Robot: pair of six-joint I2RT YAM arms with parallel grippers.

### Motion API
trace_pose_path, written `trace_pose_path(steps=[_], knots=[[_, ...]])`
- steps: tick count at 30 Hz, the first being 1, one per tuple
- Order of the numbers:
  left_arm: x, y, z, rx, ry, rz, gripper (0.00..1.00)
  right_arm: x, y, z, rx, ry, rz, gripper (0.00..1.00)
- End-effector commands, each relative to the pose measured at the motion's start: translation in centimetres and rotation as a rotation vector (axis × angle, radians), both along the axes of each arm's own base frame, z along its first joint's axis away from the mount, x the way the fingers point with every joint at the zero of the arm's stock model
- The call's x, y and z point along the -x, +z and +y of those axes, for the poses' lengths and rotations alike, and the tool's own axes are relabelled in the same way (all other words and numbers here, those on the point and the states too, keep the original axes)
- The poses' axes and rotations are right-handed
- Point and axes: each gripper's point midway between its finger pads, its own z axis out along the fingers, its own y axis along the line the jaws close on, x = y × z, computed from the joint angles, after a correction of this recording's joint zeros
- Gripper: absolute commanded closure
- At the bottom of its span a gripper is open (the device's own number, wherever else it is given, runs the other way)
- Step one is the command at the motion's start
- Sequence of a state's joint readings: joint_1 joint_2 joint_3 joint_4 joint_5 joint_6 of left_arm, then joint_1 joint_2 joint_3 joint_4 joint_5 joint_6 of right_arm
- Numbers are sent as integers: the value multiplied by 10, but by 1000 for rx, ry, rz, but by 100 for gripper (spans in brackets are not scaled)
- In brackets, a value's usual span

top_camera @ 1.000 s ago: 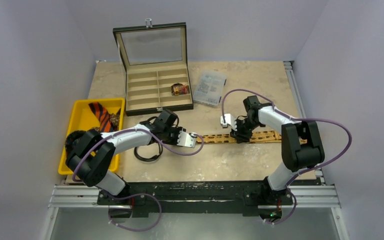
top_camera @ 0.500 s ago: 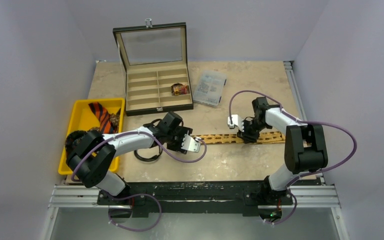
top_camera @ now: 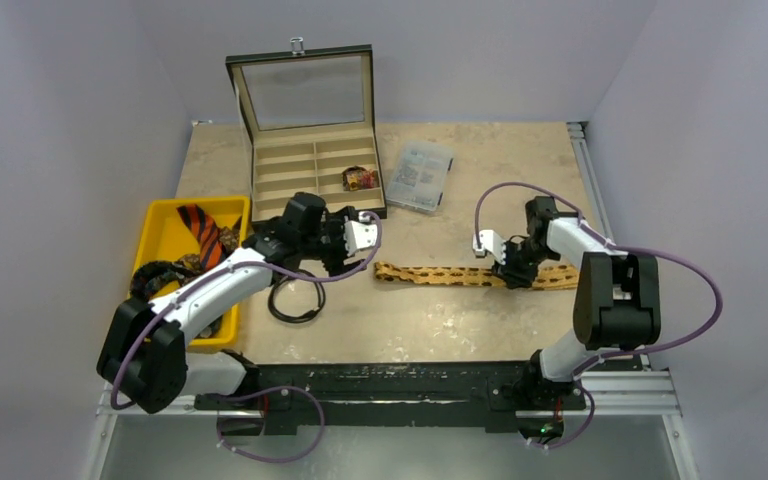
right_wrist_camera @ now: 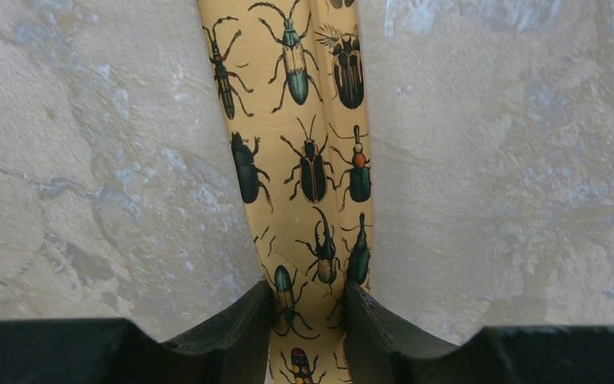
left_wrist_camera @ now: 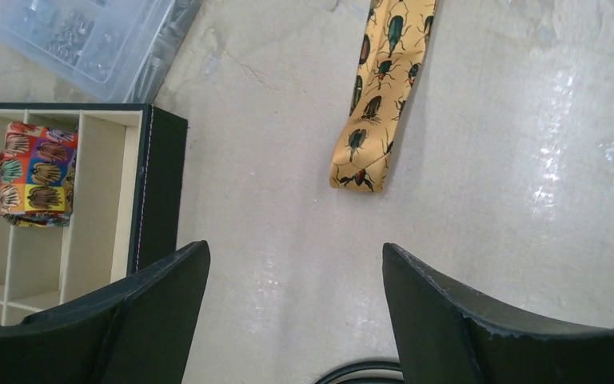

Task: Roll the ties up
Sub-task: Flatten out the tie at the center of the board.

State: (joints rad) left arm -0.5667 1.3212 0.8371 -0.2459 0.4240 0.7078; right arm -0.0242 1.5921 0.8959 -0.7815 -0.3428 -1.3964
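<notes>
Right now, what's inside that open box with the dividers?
One rolled multicoloured tie sits in a right-hand compartment of the box; the other visible compartments look empty. The left arm hides part of the front row.

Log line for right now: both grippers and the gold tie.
gold tie: lying flat, unrolled | right gripper: shut on gold tie | left gripper: open, clear of it
</notes>
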Motion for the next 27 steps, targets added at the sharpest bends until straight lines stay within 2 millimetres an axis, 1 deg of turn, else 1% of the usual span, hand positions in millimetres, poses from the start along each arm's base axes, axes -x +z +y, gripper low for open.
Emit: trace_pose_path(steps=[1, 2, 4, 6, 7, 8, 9, 10, 11, 14, 19, 21, 22, 23, 25, 27], knots=[[18, 26, -8, 152, 37, 127, 22, 23, -12, -24, 100, -5, 71, 60], [22, 24, -7, 160, 43, 143, 22, 21, -12, -25, 103, -6, 66, 56], [27, 23, -7, 181, 62, 186, 22, 17, -7, -23, 93, -14, 62, 42], [31, 23, -9, 198, 83, 225, 22, 12, 4, -19, 69, -30, 55, 31], [32, 23, -9, 206, 89, 238, 22, 10, 10, -17, 60, -41, 48, 23], [32, 25, -10, 215, 96, 241, 22, 7, 18, -14, 44, -48, 35, 13], [31, 27, -9, 227, 112, 240, 21, 5, 24, -8, 16, -50, 24, 6], [29, 30, -9, 239, 129, 234, 21, 2, 31, 0, -15, -51, 10, 3], [27, 33, -8, 252, 150, 230, 21, 1, 36, 8, -30, -54, 4, 2], [22, 42, -2, 308, 216, 251, 21, -5, 44, 40, -72, -32, -26, 2], [23, 44, 11, 332, 270, 274, 21, -20, 50, 95, -136, 3, -64, 4], [23, 43, 17, 338, 292, 278, 21, -27, 50, 117, -157, 20, -71, 6], [23, 42, 19, 338, 300, 285, 21, -29, 50, 130, -165, 37, -67, 8], [23, 42, 21, 340, 305, 289, 22, -32, 49, 139, -172, 44, -64, 11], [23, 43, 24, 341, 315, 293, 22, -36, 47, 154, -179, 61, -53, 16], [22, 43, 26, 333, 321, 289, 23, -38, 40, 161, -175, 78, -37, 21]])
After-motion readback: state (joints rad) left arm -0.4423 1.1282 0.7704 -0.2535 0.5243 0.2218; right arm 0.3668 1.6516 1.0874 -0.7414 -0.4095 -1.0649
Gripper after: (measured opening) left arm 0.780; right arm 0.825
